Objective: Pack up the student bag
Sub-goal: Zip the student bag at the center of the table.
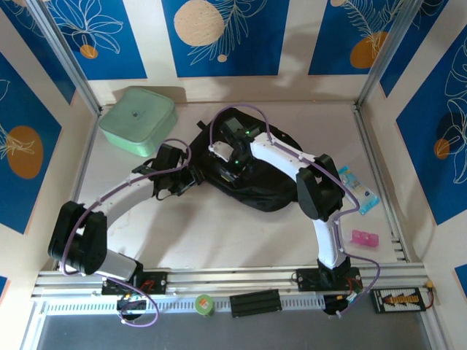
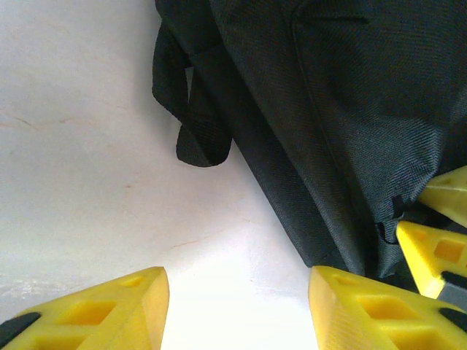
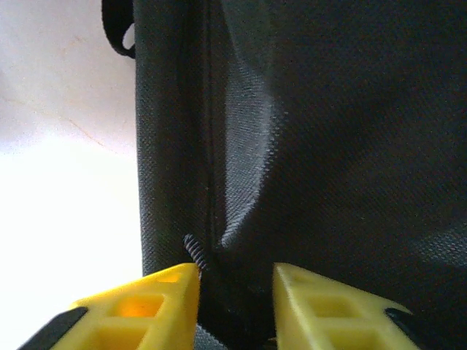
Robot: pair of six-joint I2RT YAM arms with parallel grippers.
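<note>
White table (image 1: pixel 219 233) inside blue-patterned walls (image 1: pixel 102 36); the black student bag (image 1: pixel 271 191) lies at centre frame in the top view.
From lower left, the left arm (image 1: pixel 124 193) angles up-right, its left gripper (image 2: pixel 237 281) spread apart beside the bag's edge. The right arm (image 1: pixel 281 157) bends leftward over the bag, its right gripper (image 3: pixel 235 273) closing over the fabric.

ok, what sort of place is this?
Probably a lab robot cell: white table boxed in by blue printed panels, left arm and right arm bolted to a metal rail at its near edge.
</note>
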